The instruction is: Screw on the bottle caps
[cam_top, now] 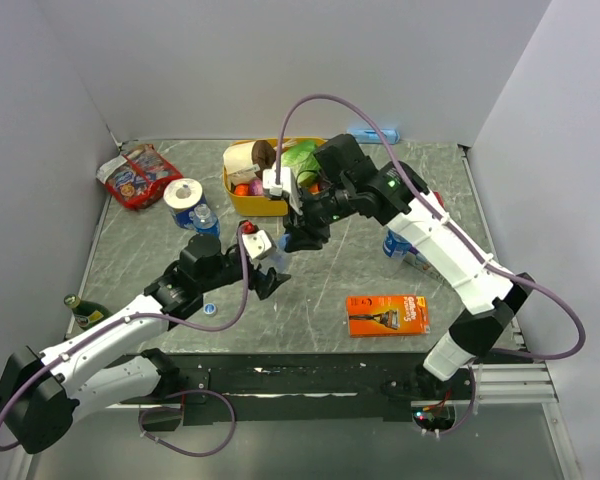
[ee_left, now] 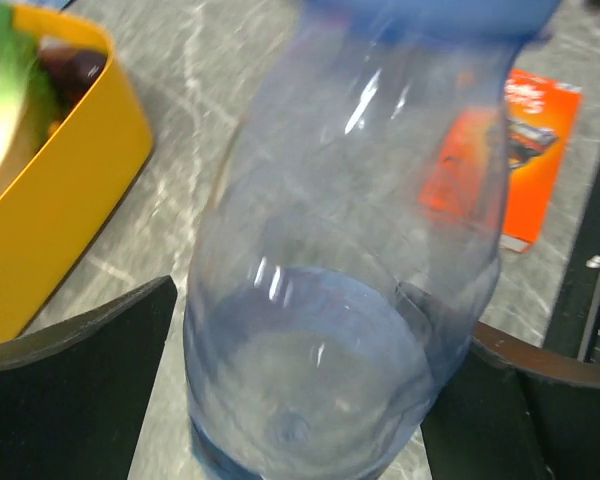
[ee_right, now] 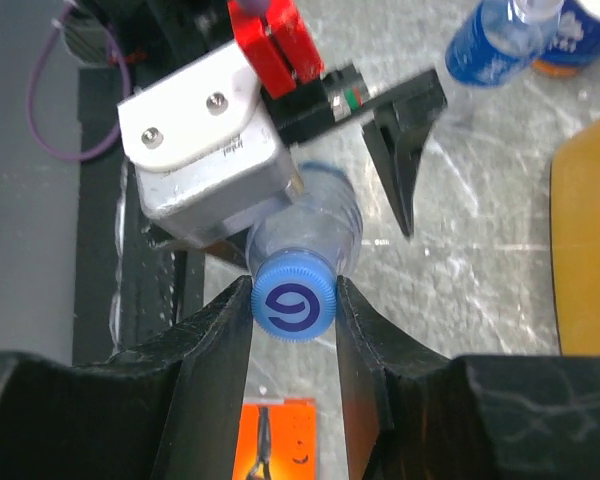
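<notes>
Bottle cap (ee_right: 297, 305), blue, sits atop the clear bottle (ee_left: 350, 300) mid-way across the counter (cam_top: 130, 260), between yellow tub (cam_top: 242, 200) and orange razor pack (cam_top: 387, 314). We record the right fingers (ee_right: 215, 345) pinching the cap from both sides; left fingers (ee_left: 80, 380) spread wide, flanking the bottle's lower body, contact not discernible.

White-shelled and black-jointed, the left arm (cam_top: 100, 345) at seven o'clock and right arm (cam_top: 450, 250) at four trail lilac cables (cam_top: 320, 100), the left's silver two-screw camera block (ee_right: 205, 140) red-clipped.
</notes>
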Action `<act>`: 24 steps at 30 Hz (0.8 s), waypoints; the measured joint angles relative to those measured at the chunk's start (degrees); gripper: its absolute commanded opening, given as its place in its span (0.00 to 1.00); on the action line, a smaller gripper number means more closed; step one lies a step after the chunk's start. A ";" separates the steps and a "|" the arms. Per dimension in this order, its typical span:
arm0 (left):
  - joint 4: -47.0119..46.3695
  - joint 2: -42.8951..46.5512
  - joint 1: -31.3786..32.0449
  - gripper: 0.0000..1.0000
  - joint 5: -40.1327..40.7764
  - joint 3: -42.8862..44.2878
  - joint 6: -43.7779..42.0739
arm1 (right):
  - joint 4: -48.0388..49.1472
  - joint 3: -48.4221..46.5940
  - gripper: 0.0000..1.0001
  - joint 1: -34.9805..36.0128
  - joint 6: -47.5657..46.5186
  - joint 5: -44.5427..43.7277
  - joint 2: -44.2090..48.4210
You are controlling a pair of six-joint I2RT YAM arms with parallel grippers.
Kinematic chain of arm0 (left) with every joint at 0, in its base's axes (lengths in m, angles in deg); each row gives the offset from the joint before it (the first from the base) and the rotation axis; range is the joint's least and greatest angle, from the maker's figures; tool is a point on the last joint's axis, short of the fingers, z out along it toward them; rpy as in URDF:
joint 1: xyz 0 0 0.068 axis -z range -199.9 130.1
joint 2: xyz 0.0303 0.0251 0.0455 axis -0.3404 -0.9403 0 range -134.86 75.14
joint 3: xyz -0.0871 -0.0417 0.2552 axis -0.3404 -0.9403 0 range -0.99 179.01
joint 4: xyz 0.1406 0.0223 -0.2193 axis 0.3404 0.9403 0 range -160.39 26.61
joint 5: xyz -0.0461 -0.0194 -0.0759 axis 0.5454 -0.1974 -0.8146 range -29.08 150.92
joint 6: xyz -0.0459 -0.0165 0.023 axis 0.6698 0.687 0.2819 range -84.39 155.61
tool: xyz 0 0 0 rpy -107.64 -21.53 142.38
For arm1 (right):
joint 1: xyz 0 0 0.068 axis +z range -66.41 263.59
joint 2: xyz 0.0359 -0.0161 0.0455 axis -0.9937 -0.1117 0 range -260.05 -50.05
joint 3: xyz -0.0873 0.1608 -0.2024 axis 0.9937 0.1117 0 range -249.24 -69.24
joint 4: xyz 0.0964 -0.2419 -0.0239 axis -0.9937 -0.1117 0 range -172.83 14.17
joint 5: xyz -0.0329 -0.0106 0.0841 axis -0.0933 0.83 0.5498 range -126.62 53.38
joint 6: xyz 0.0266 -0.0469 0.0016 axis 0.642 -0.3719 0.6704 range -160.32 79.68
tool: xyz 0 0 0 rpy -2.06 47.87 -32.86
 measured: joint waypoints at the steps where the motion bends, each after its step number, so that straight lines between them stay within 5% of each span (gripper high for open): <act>1: 0.46 -0.07 0.02 0.96 1.16 0.00 0.33 | -0.72 0.00 0.01 -0.46 -0.61 -0.15 -0.15; 9: 7.72 3.65 -0.04 0.96 8.04 -2.21 1.25 | -5.46 0.28 0.01 -7.32 -4.15 -3.96 -0.42; 24: 20.00 2.32 -0.09 0.96 5.95 3.30 -3.65 | -6.19 7.15 0.04 -14.71 -10.54 -19.32 -10.03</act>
